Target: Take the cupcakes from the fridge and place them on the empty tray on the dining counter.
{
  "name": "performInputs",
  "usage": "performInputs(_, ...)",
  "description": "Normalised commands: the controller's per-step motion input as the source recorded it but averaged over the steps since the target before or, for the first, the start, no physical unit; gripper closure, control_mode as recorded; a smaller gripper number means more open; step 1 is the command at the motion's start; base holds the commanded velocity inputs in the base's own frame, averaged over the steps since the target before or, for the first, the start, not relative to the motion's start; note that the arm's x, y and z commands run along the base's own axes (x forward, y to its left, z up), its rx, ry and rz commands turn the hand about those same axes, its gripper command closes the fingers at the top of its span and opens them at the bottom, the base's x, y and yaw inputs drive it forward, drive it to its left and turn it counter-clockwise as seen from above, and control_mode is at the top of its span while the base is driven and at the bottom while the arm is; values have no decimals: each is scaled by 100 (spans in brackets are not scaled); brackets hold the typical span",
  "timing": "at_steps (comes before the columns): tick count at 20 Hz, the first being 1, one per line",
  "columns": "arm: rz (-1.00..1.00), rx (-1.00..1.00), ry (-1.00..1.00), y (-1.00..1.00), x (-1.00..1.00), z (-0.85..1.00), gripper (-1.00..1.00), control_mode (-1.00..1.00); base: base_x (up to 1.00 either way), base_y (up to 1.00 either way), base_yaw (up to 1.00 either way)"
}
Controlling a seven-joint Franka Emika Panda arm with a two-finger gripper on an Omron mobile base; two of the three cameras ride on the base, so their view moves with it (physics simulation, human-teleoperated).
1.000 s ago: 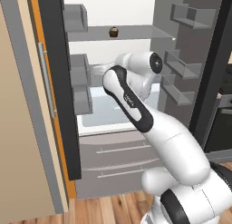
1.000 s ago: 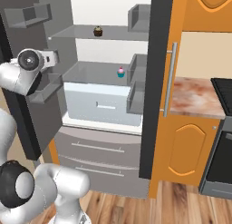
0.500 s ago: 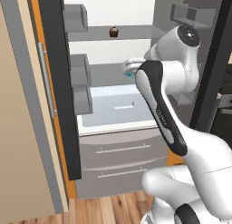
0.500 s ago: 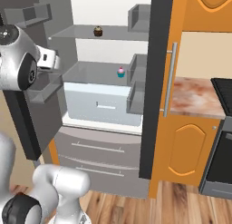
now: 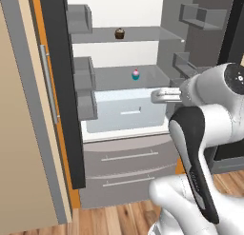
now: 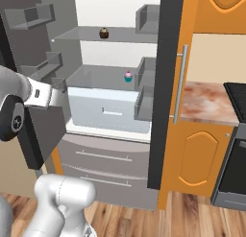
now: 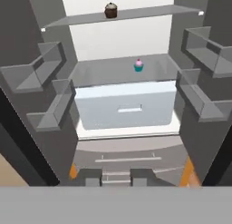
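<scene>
The fridge [image 5: 119,115] stood with both doors swung wide, its grey-white inside lit and its two grey drawers below shut. The dark brown cupcake [image 5: 120,34] sat on the upper glass shelf [image 7: 149,12], toward the left of it in the hand view. The pink-frosted cupcake [image 5: 136,75] stood on the lower shelf, above the pale crisper drawer [image 6: 108,109]. The jaws [image 7: 116,178] hung out in front of the fridge, well apart from both cupcakes; whether they were spread or pressed together could not be told. To the right of the fridge ran orange cabinets [image 6: 197,157] with a pinkish marbled surface [image 6: 209,101] and a black appliance [image 6: 235,149] beside them. The floor [image 6: 158,221] was wood planks.
</scene>
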Motion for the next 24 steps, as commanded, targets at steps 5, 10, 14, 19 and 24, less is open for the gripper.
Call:
performInputs(5,-8,13,-4,-25,-84,46,-100,-100,0,0,0)
performInputs(10,2,12,-2,-36,-75,61,-100,-100,0,0,0)
performInputs(14,1,0,-4,-7,-59,38,-100,-100,0,0,0)
performInputs(19,0,-2,0,13,0,1,-100,100,17,21,0)
performInputs(24,0,0,0,0,0,0,-100,100,98,19,0)
